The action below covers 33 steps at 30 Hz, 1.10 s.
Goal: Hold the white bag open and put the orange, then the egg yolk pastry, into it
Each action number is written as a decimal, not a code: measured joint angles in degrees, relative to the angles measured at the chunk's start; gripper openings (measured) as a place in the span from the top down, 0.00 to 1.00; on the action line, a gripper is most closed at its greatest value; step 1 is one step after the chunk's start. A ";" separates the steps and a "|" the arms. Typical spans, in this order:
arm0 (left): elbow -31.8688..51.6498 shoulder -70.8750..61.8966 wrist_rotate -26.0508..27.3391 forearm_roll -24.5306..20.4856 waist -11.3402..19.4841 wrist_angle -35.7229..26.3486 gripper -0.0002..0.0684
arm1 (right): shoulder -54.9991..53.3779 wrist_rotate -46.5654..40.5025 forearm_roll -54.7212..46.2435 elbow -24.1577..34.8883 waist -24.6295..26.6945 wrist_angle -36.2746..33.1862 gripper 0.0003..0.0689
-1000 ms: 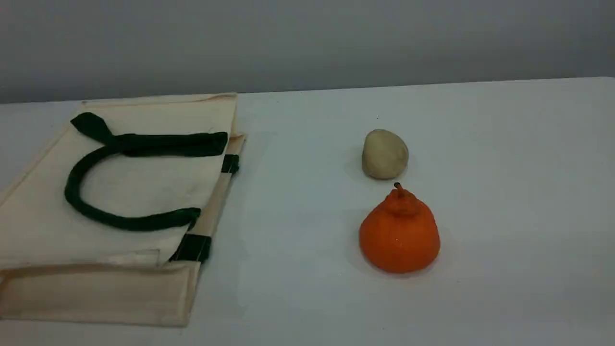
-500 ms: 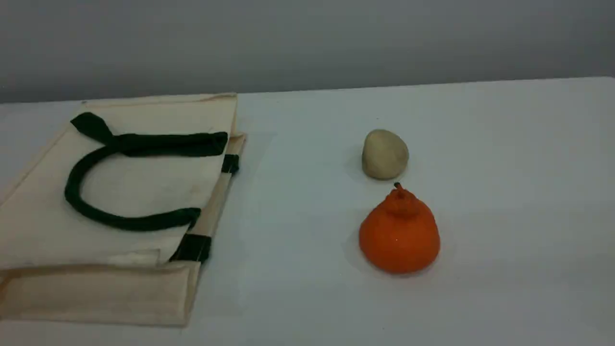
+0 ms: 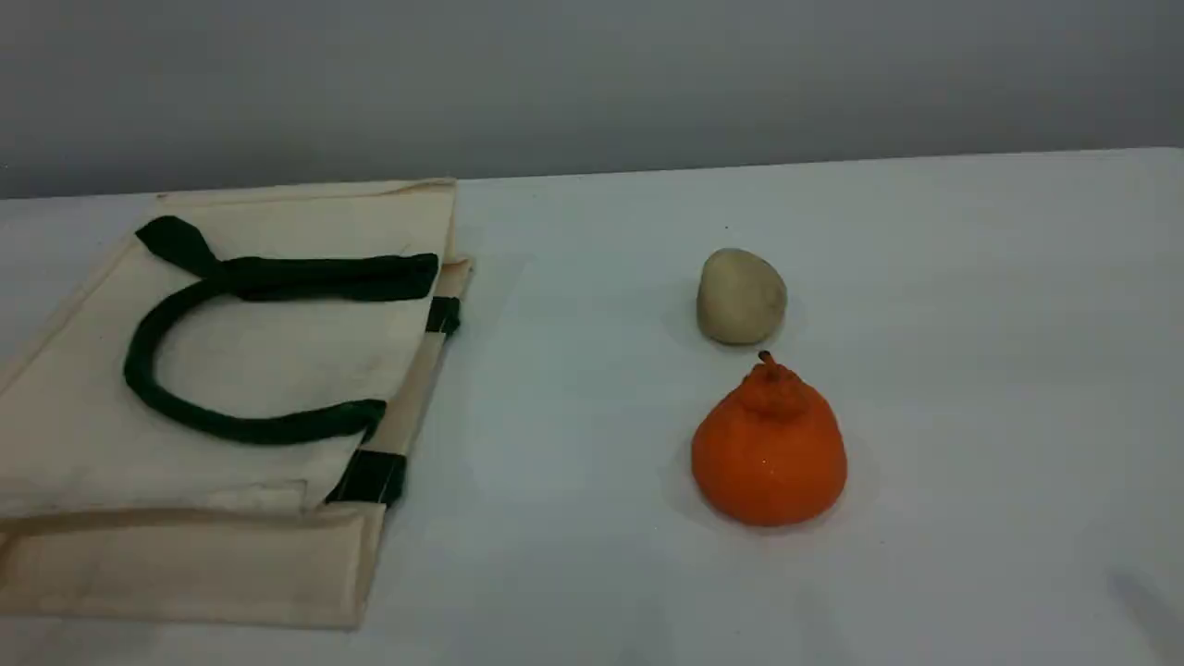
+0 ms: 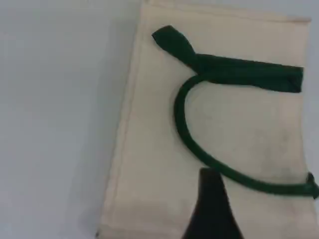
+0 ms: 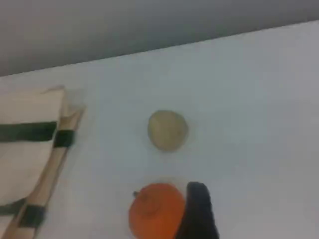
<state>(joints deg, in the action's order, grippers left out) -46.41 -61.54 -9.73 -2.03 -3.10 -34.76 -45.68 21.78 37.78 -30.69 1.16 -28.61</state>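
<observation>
Currently, white bag (image 3: 277, 361) laid flat, orange (image 3: 770, 458) set near egg yolk pastry (image 3: 740, 296), left gripper (image 4: 212, 209) and right gripper (image 5: 199, 214) spread wide.

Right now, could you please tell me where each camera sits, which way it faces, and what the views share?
Scene view: fixed, slanting down across the table; shows white bag, egg yolk pastry, orange; no robot parts.
Left wrist view: mounted at the left tool, tip at bottom; looks down on the bag's green handle.
Right wrist view: mounted at the right tool, tip at bottom; faces orange and pastry.
Shared: the bag, in all three.
</observation>
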 joint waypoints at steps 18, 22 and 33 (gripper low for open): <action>-11.51 -35.28 -10.68 -8.50 0.00 8.55 0.34 | -30.35 32.92 33.37 -4.11 0.00 5.11 0.27; -16.12 -41.62 -10.72 -8.39 0.00 8.19 0.34 | -33.67 40.72 40.80 -4.11 0.00 4.83 0.27; -23.62 -54.45 -4.32 -2.15 0.04 6.00 0.34 | -35.65 49.08 48.43 -4.11 -0.06 4.58 0.27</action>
<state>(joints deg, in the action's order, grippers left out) -70.04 -115.99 -14.05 -4.18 -3.06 -28.76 -81.33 70.86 86.21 -34.81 1.09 -24.04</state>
